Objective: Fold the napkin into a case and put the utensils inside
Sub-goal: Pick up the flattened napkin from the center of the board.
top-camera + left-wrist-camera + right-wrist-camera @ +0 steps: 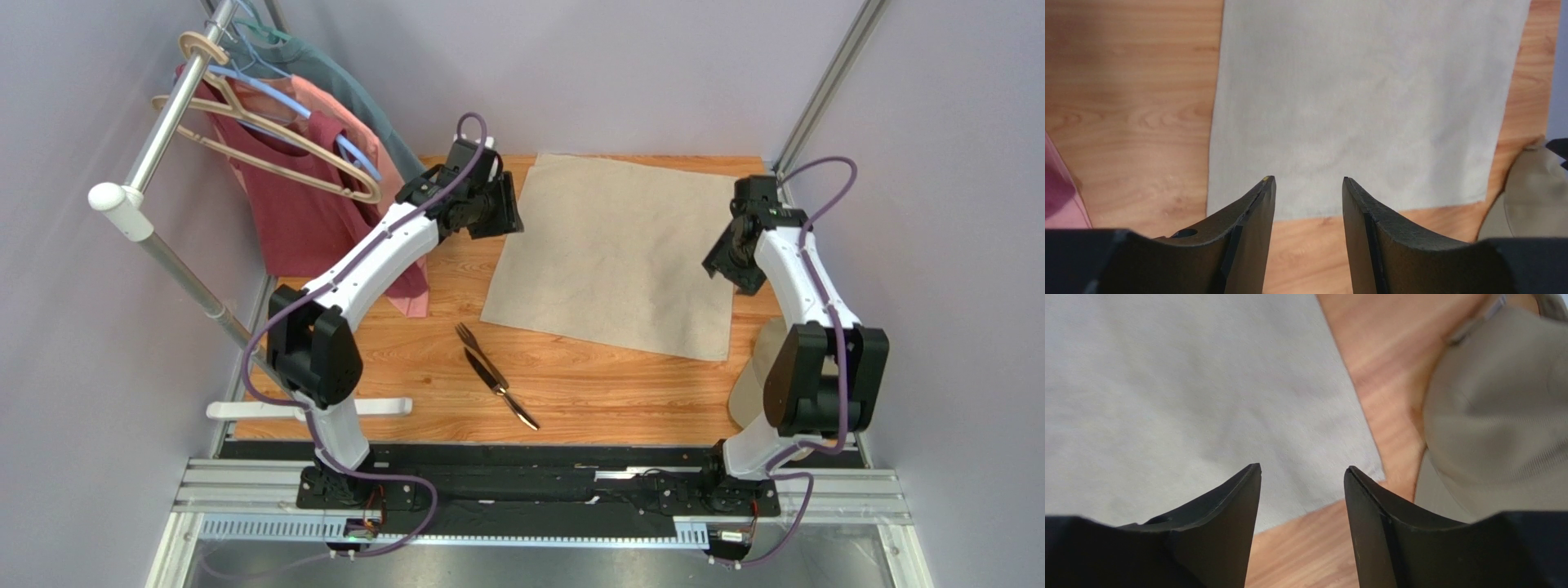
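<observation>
The beige napkin [620,251] lies flat and unfolded on the wooden table [577,386]. It fills much of the left wrist view [1364,104] and the right wrist view [1186,398]. A dark fork [472,347] and knife [505,390] lie crossed on the bare wood in front of it. My left gripper [501,208] hovers at the napkin's left edge, open and empty [1308,180]. My right gripper [732,260] hovers at the napkin's right edge, open and empty [1303,468].
A tan cap [754,374] sits by the right arm's base, also seen as a tan cap [1499,410] beside the napkin's corner. Red and pink shirts [307,184] hang from a rack [160,135] at the far left. A white bar [307,410] lies at the near left.
</observation>
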